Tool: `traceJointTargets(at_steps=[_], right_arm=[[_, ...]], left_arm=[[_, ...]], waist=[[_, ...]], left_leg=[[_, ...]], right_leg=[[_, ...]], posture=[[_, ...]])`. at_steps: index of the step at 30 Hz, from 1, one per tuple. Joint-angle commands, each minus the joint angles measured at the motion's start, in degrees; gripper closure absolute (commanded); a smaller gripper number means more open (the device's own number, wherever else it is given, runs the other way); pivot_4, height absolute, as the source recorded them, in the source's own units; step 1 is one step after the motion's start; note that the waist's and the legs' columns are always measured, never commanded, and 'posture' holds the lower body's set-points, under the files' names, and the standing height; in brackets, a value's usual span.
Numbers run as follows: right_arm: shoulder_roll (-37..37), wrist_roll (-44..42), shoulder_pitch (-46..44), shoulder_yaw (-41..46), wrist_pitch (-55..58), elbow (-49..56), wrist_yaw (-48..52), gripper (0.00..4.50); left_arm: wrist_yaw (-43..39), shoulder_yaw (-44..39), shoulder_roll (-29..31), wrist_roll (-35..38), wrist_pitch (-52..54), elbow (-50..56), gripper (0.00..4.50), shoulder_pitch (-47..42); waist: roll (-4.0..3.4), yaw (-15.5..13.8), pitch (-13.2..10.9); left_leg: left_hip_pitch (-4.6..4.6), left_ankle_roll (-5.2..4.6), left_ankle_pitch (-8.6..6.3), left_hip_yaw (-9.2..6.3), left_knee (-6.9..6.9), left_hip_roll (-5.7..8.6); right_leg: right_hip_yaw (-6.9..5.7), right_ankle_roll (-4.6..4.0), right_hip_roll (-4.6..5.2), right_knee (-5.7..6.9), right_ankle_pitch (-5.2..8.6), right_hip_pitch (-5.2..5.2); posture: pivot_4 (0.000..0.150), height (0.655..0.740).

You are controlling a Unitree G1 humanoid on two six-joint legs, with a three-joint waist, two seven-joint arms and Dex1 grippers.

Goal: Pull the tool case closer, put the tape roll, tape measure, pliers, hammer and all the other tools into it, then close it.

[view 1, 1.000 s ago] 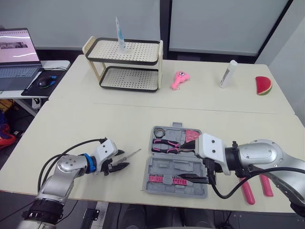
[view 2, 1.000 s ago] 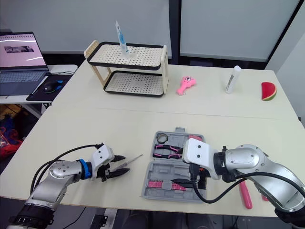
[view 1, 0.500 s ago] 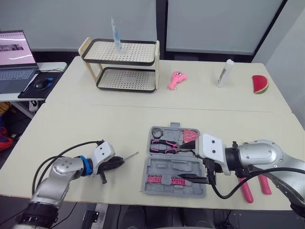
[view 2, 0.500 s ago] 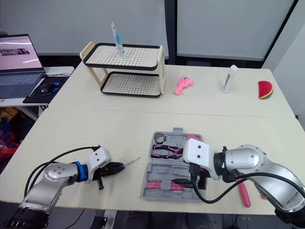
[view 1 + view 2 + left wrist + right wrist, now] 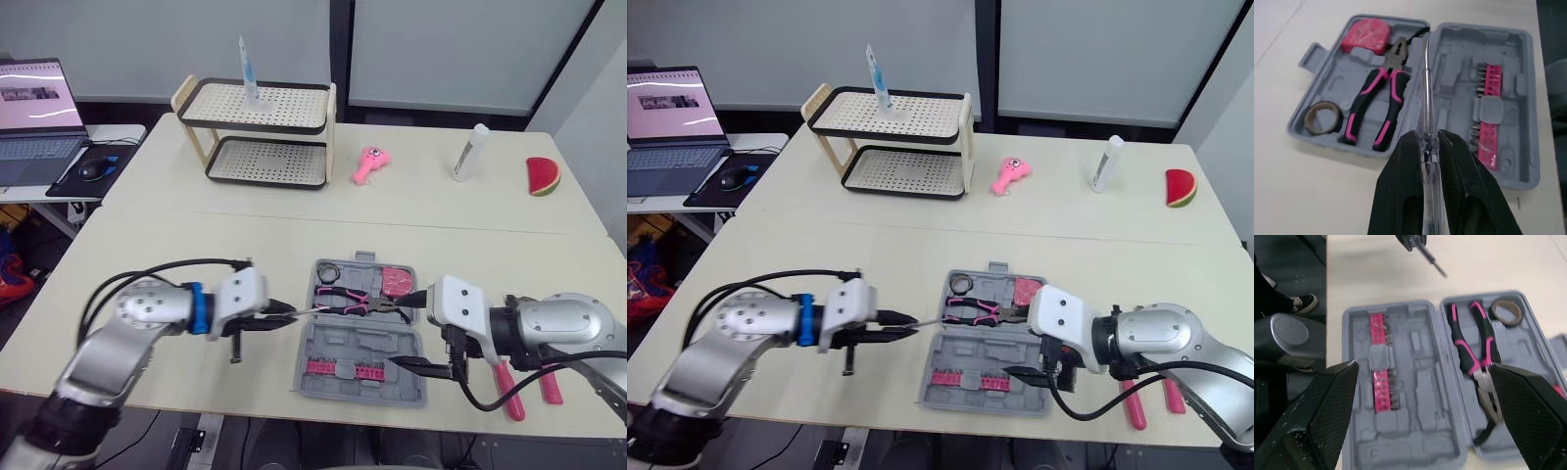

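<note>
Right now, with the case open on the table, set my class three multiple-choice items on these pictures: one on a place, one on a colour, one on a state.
1. Where is the tape roll?
A. On the rack's top shelf
B. Beside the laptop
C. In the tool case, next to the pliers

2. What colours are the pliers' handles?
A. Pink and black
B. Blue and yellow
C. All green

3. What is the left gripper doing?
A. Open, holding nothing
B. Shut on the screwdriver
C. Shut on the tape roll

Answers: 1 C, as the roll lies in a corner recess of the case by the handle ends. 2 A, as each handle is black with pink inlay. 3 B, as both fingers pinch the clear handle, the shaft pointing over the case.
</note>
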State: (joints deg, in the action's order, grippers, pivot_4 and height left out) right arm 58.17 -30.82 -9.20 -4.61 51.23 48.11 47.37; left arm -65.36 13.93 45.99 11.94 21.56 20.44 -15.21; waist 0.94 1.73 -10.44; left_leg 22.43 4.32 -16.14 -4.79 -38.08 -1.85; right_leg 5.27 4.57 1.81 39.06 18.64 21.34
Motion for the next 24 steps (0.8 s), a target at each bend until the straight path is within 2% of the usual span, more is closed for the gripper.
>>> traceJointTargets(at_steps=[1,8,15,24], right_arm=[[1.24,-0.43,1.55,2.42,0.43,1.86,-0.2,0.0],[2.21,0.58,4.07,2.44,0.64,2.27,-0.73,0.0],[2.28,0.74,4.14,1.57,0.59,2.4,-1.22,0.0],[1.86,0.0,3.41,1.29,1.54,2.95,-2.09,0.0]], left_arm=[[2.0,5.61,-2.45,-4.76,1.36,-0.39,4.31,-2.92],[4.46,14.0,-8.08,-10.46,6.47,-1.63,4.31,-7.17],[6.31,18.44,-12.28,-14.39,8.28,-3.97,4.31,-10.32],[4.28,20.61,-12.53,-16.79,5.04,-7.31,4.31,-12.1]], waist=[[0.0,0.26,0.0],[0.0,0.15,0.0],[0.01,0.09,0.0],[0.02,0.06,-0.01]], left_leg=[[0.0,0.0,0.0,0.01,0.0,0.0],[-0.03,-0.02,0.0,-0.02,-0.04,-0.02],[-0.02,-0.02,0.0,-0.02,-0.06,-0.02],[-0.01,-0.02,0.0,-0.03,-0.05,-0.02]], right_leg=[[0.02,0.0,0.0,0.01,0.0,0.0],[0.09,0.0,-0.09,0.03,0.0,0.0],[0.1,0.0,-0.09,0.02,0.0,-0.01],[0.09,0.0,-0.09,0.01,0.0,0.0]], posture=[[0.15,0.735],[0.15,0.735],[0.15,0.735],[0.15,0.735]])
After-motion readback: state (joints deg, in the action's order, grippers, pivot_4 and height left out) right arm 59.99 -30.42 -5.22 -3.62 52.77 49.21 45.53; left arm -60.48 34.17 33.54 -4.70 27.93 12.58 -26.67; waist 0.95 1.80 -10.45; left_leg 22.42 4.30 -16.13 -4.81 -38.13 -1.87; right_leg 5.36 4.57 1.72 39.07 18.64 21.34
